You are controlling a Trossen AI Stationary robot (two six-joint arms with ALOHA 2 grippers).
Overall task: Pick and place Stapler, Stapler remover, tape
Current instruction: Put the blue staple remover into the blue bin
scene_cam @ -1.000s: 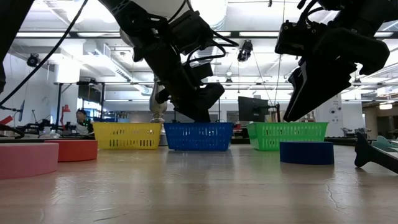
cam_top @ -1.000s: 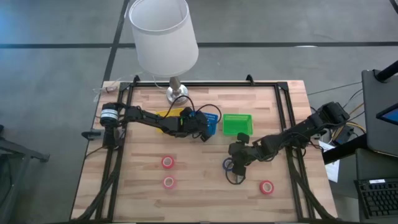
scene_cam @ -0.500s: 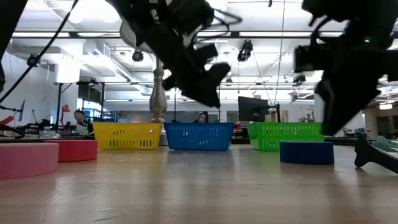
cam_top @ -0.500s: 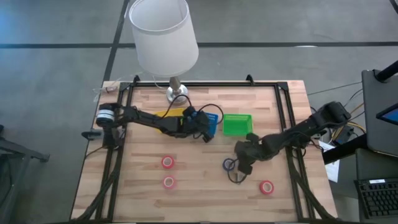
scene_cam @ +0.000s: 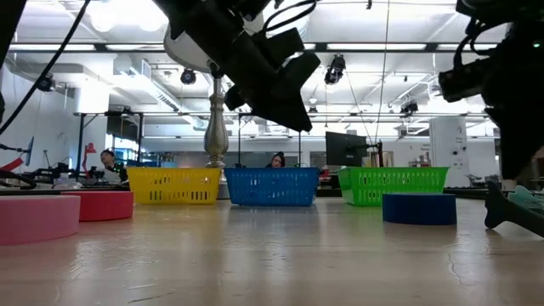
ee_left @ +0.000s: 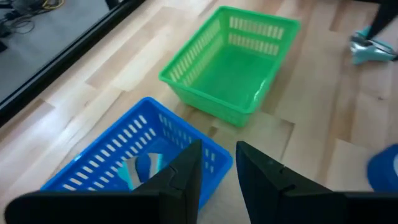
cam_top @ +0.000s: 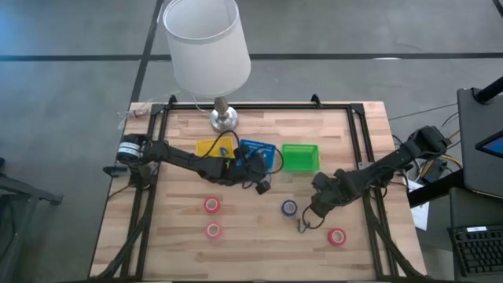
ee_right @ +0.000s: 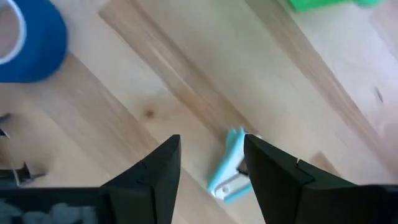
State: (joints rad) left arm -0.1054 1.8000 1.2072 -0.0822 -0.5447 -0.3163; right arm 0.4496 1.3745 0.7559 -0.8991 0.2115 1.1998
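Observation:
My right gripper is open and hovers over the pale teal stapler remover, which lies flat on the wood; its fingers stand on either side of it without touching. In the high view this gripper is just right of the blue tape roll. My left gripper is open and empty, and hangs near the blue basket, where a pale teal item lies. Three red tape rolls lie flat on the table.
Yellow, blue and green baskets stand in a row mid-table. A lamp with its base stands at the far edge. A black frame rims the table. Bare wood lies along the near left.
My right gripper has moved from over the blue tape toward the table's right, to the stapler remover. My left gripper has drawn back from the blue basket toward the near edge and risen, so more of the basket now shows.

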